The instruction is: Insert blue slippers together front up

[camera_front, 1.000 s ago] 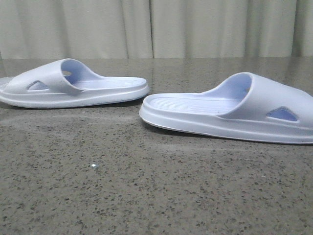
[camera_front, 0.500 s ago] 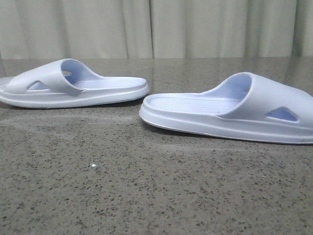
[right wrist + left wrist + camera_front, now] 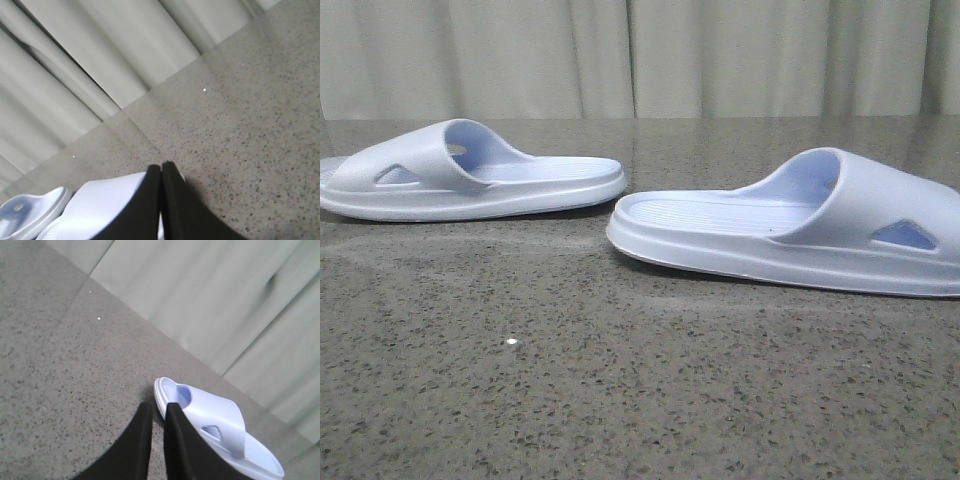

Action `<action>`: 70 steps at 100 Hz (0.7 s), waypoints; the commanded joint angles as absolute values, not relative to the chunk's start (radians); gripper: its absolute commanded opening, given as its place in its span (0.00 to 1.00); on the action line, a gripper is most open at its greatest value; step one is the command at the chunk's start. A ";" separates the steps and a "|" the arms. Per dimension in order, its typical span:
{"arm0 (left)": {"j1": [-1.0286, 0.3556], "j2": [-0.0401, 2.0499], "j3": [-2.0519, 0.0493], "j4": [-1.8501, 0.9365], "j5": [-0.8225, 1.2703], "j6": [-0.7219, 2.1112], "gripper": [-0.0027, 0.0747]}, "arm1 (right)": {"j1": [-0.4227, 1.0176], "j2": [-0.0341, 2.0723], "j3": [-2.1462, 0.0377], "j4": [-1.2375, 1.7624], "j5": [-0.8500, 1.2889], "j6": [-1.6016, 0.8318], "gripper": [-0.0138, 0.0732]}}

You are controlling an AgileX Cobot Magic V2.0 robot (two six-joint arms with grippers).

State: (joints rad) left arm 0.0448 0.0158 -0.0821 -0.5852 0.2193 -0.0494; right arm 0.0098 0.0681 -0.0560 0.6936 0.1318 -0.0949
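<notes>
Two pale blue slippers lie sole-down on the speckled table, heels toward each other. The left slipper (image 3: 470,180) is at the far left. The right slipper (image 3: 790,235) is nearer, at the right. Neither gripper shows in the front view. In the left wrist view my left gripper (image 3: 159,407) has a narrow empty gap between its black fingers, at the toe end of the left slipper (image 3: 225,425). In the right wrist view my right gripper (image 3: 161,166) is shut, fingertips touching, over the strap of the right slipper (image 3: 105,200); I cannot tell whether it touches it.
The grey speckled table (image 3: 640,400) stretches toward me in front of the slippers. A pale pleated curtain (image 3: 640,60) hangs behind the table's far edge. Another pale blue rim (image 3: 27,210) shows beyond the strap in the right wrist view.
The right slipper sits a few pixels further right in the front view. The left slipper has barely moved.
</notes>
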 commanded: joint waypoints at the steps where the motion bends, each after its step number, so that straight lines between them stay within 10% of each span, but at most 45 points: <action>1: 0.045 0.106 -0.201 -0.477 0.234 -0.048 0.05 | 0.002 0.193 -0.153 0.655 0.132 -0.102 0.07; 40: 0.045 0.455 -0.492 -0.439 0.397 0.112 0.08 | 0.002 0.662 -0.435 0.548 0.483 -0.173 0.12; 58: 0.043 0.529 -0.501 -0.557 0.422 0.189 0.36 | 0.002 0.674 -0.475 0.548 0.533 -0.186 0.48; 70: 0.043 0.576 -0.502 -0.690 0.442 0.293 0.55 | 0.002 0.693 -0.489 0.543 0.523 -0.200 0.53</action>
State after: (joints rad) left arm 0.0448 0.5384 -0.4647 -0.5723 0.4814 0.2150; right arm 0.0098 0.6700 -0.4437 0.5413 0.5687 -0.1822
